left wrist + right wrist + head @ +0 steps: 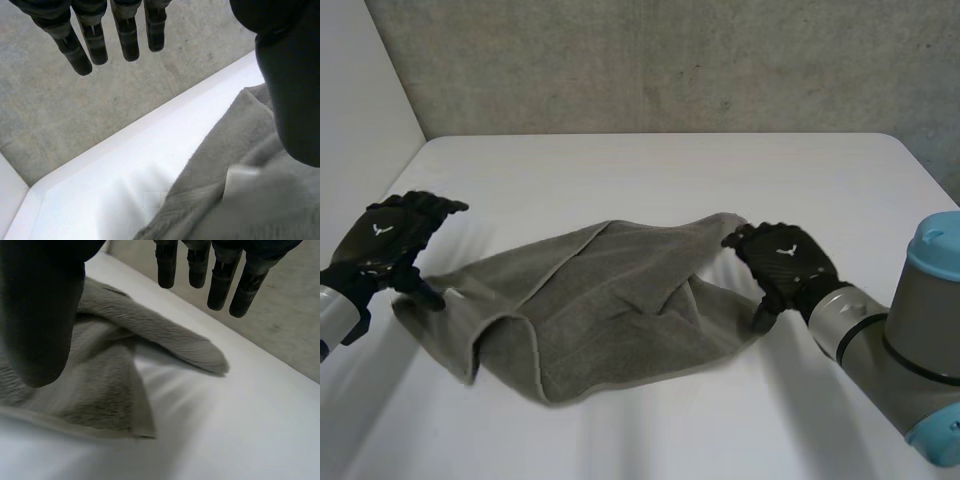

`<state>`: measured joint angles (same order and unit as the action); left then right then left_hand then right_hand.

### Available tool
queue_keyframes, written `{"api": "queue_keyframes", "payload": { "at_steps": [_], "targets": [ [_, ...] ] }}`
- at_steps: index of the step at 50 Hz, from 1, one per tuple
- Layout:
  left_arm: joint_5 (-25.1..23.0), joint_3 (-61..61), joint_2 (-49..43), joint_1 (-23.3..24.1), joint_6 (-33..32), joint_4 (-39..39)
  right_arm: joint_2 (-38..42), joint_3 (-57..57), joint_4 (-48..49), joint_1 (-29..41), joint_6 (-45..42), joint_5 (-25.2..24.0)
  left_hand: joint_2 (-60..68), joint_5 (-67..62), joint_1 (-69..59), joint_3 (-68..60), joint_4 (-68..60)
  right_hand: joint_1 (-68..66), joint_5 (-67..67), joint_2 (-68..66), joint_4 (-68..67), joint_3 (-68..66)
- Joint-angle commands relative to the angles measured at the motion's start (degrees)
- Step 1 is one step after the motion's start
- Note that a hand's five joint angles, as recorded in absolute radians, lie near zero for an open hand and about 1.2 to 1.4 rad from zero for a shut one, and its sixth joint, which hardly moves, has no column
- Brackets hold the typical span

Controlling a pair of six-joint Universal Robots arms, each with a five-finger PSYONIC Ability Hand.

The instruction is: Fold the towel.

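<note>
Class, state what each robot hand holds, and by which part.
Nothing is held. Left hand and right hand are both open, one at each end of the towel.

White table [650, 160], grey concrete wall [670, 60] behind, white side panel [360, 90]

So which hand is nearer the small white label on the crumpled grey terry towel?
Left. The left hand is at the grey towel's left end, with the white label just beside its thumb. The right hand is at the opposite end, across the whole towel.
</note>
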<state>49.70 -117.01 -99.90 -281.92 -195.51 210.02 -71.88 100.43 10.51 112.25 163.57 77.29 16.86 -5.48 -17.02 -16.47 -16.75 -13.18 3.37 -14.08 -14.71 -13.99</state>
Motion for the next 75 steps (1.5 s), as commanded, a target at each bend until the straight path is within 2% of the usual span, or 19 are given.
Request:
{"api": "queue_keyframes", "payload": {
  "at_steps": [1,5,9,18,26,29,31,32,33,35,43,46,48,49,51,56,64,71,75],
  "targets": [
    [3.4,-0.9,5.7,2.0,0.4,-1.4,-0.5,3.8,-0.4,1.3,-12.1,-7.1,-4.0,2.6,4.1,3.6,3.8,3.2,-3.4,4.1,4.7,4.0],
    [3.8,-1.3,9.4,1.9,0.7,-4.5,-0.5,5.2,-0.5,1.3,-16.6,-8.5,-3.8,2.4,4.0,3.4,3.7,2.4,-2.6,3.3,4.0,3.2],
    [3.6,-2.2,14.2,1.4,3.4,-11.5,0.1,5.9,-0.4,1.1,-20.7,-8.5,-2.5,1.1,2.6,2.1,2.3,-0.8,0.6,0.1,0.8,0.0],
    [3.0,-5.9,18.9,1.9,4.9,-23.4,4.1,5.5,0.7,1.1,-22.6,-8.4,4.9,-6.3,-4.8,-5.3,-5.1,-4.8,4.6,-3.9,-3.3,-4.0],
    [3.1,-9.4,17.0,2.8,4.5,-24.1,6.8,3.8,5.5,1.1,-22.2,-8.1,5.8,-7.2,-5.6,-6.2,-5.9,-20.4,20.3,-19.6,-18.9,-19.6],
    [3.4,-9.1,13.9,3.4,3.8,-23.0,8.1,2.8,6.7,1.1,-22.2,-7.7,4.8,-6.2,-4.6,-5.2,-4.9,-29.5,29.3,-28.6,-28.0,-28.7],
    [3.7,-8.6,12.2,3.7,3.2,-21.9,8.2,2.0,6.9,0.6,-21.5,-7.2,4.8,-6.2,-4.6,-5.2,-4.9,-49.4,49.3,-48.5,-47.9,-48.6],
    [4.0,-7.9,10.7,4.2,2.9,-20.8,8.2,2.0,6.9,0.6,-21.4,-7.2,4.8,-6.2,-4.6,-5.2,-4.9,-49.5,49.4,-48.7,-48.0,-48.7],
    [4.0,-7.9,10.7,4.2,2.9,-20.8,8.0,1.8,7.2,0.4,-20.9,-6.9,4.8,-6.2,-4.6,-5.2,-4.9,-60.9,60.7,-60.0,-59.3,-60.1],
    [4.1,-7.2,9.5,5.0,2.8,-20.2,7.7,1.7,7.5,0.4,-19.8,-6.7,5.0,-6.3,-4.8,-5.4,-5.1,-66.8,66.6,-65.9,-65.2,-66.0],
    [5.8,-5.4,4.1,11.7,2.9,-18.2,4.7,2.0,9.1,-0.4,-9.4,-4.1,5.8,-7.2,-5.6,-6.2,-5.9,-66.8,66.6,-65.9,-65.3,-66.0],
    [9.3,-4.7,1.6,14.8,2.9,-15.5,3.2,2.1,8.7,-1.8,-6.3,-3.8,8.0,-9.4,-7.8,-8.4,-8.1,-66.8,66.6,-65.9,-65.3,-66.0],
    [13.9,-3.2,-1.4,17.9,2.9,-11.8,2.8,2.3,8.6,-2.2,-5.1,-4.0,11.7,-13.0,-11.5,-12.1,-11.8,-66.8,66.6,-65.9,-65.3,-66.0],
    [13.9,-3.2,-1.4,17.9,2.9,-11.8,2.6,2.5,8.6,-2.5,-4.1,-3.9,11.7,-13.1,-11.5,-12.1,-11.8,-66.8,66.6,-65.9,-65.3,-66.0],
    [18.5,-1.6,-4.4,19.9,2.5,-9.5,2.5,2.8,8.6,-2.6,-3.5,-3.9,17.9,-19.3,-17.7,-18.3,-18.0,-66.8,66.6,-65.9,-65.3,-66.0],
    [21.8,0.8,-7.3,20.4,2.2,-9.4,2.5,3.1,8.5,-3.4,-3.4,-3.6,26.8,-28.2,-26.6,-27.2,-26.9,-66.8,66.6,-65.9,-65.3,-66.0],
    [23.5,1.3,-6.7,20.2,1.8,-9.3,0.8,2.9,6.9,-6.1,-3.3,-3.6,45.1,-46.5,-45.0,-45.5,-45.3,-66.8,66.6,-65.9,-65.3,-66.0],
    [24.7,2.3,-5.9,20.4,-0.7,-9.5,-0.3,2.0,3.8,-6.3,-3.7,-4.0,42.5,-43.8,-42.3,-42.9,-42.6,-66.8,66.6,-65.9,-65.3,-66.0],
    [24.7,2.3,-5.8,20.1,-5.7,-10.6,-0.6,2.0,3.7,-6.3,-3.8,-4.2,36.4,-37.8,-36.3,-36.8,-36.5,-66.8,66.6,-65.9,-65.3,-66.0]
  ]
}}
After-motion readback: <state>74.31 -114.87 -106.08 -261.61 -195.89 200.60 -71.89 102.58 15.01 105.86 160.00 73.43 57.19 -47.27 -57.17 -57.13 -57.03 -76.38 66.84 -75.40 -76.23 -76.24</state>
